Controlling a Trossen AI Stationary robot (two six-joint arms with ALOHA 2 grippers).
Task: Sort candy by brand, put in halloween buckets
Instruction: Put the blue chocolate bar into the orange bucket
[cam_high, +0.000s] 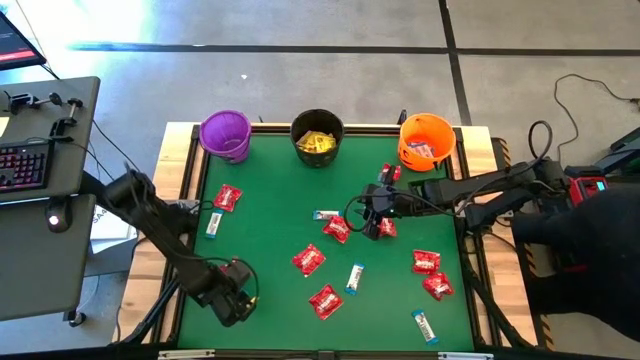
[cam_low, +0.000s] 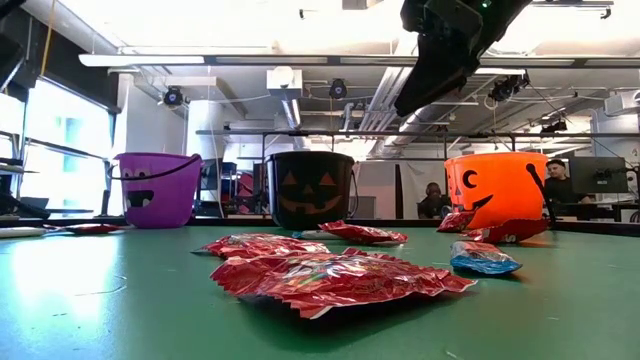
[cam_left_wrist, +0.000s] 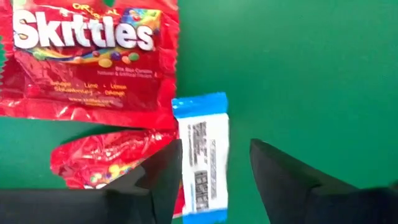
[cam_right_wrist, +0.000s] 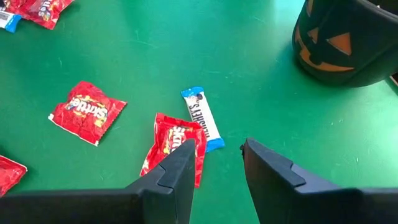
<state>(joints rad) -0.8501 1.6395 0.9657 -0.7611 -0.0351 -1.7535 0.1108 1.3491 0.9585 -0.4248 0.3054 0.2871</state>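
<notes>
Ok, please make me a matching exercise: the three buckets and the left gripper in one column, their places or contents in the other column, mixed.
1 purple bucket
2 black bucket
3 orange bucket
4 left gripper

A middle of the row, yellow packets inside
B lower left in the high view
C right end of the row
D left end of the row

Pairs: 1-D, 2-A, 3-C, 4-B

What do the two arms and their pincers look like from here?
Both arms are dark, almost black, built of jointed tubular links. The left arm ends in a chunky black pincer; its wrist view shows two matte black wedge-shaped fingers. The right arm has loose black cables looping beside its pincer, and a red-marked block at its base.
</notes>
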